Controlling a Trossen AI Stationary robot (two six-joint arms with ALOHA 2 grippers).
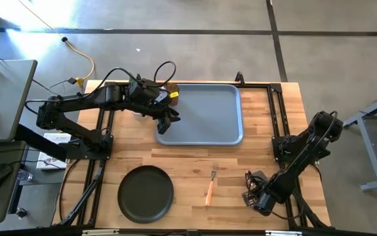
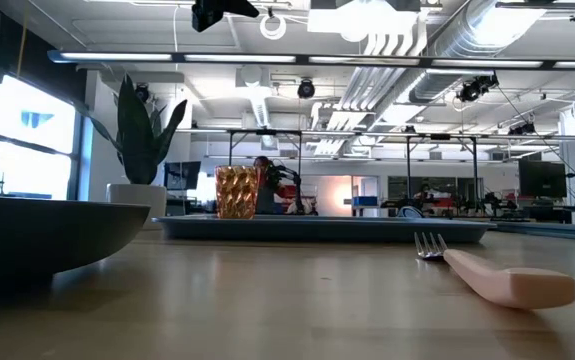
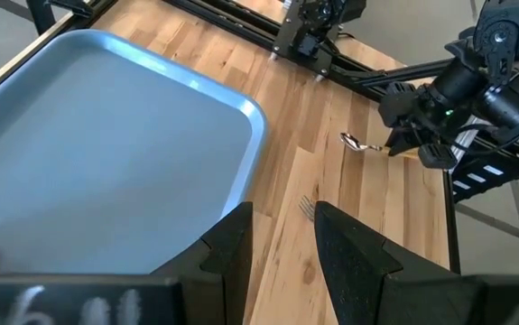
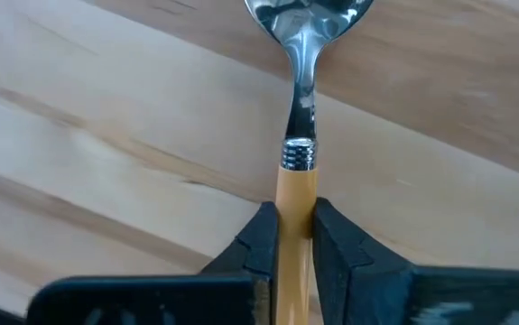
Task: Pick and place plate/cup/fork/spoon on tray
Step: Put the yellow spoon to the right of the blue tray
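The amber cup stands in the far left corner of the blue-grey tray; it also shows in the low view. My left gripper is open and empty over the tray's near left corner. The dark plate lies near the table's near edge. The fork lies flat to the right of the plate, tines toward the tray. My right gripper is shut on the spoon near the table's near right corner. My right gripper pinches the spoon's orange handle between its two fingers, just behind the metal collar. The handle runs along the fingers, and the oval bowl sticks out ahead of the fingertips. I cannot tell whether the spoon is clear of the wood.
Bare wood lies between the tray and the plate and between the fork and my right gripper. Black frame rails run along the table's sides. A potted plant shows beyond the table in the low view.
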